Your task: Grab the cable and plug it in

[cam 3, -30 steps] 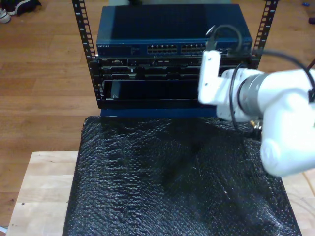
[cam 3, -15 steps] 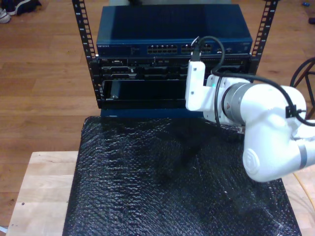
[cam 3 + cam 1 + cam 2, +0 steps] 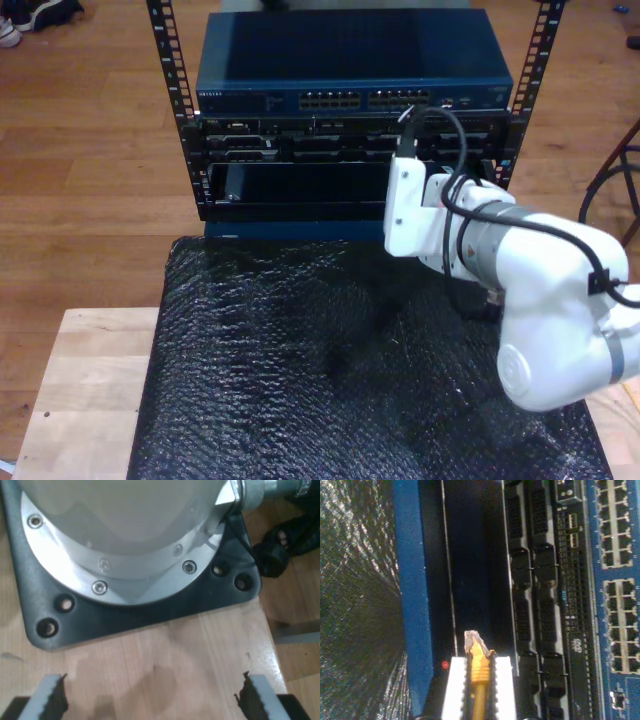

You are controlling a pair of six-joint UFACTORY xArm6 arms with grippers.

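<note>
The cable (image 3: 479, 680) is pinched in my second gripper (image 3: 479, 672), its clear plug (image 3: 472, 640) pointing along the tool's axis at the rack's dark blank panel (image 3: 475, 555); the blue switch's ports (image 3: 615, 535) lie off to one side. My first gripper (image 3: 152, 697) is held spread above the tabletop (image 3: 165, 665).

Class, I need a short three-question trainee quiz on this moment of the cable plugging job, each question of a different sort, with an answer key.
1. True or false: my second hand is shut on the cable.
2. Multiple choice: in the second wrist view, the clear plug is A) seated in a port, B) short of the rack face, C) lying on the black mat.
3. Fill in: my first hand is ____, over the wooden surface.

Key: 1 true; 2 B; 3 open.
</note>
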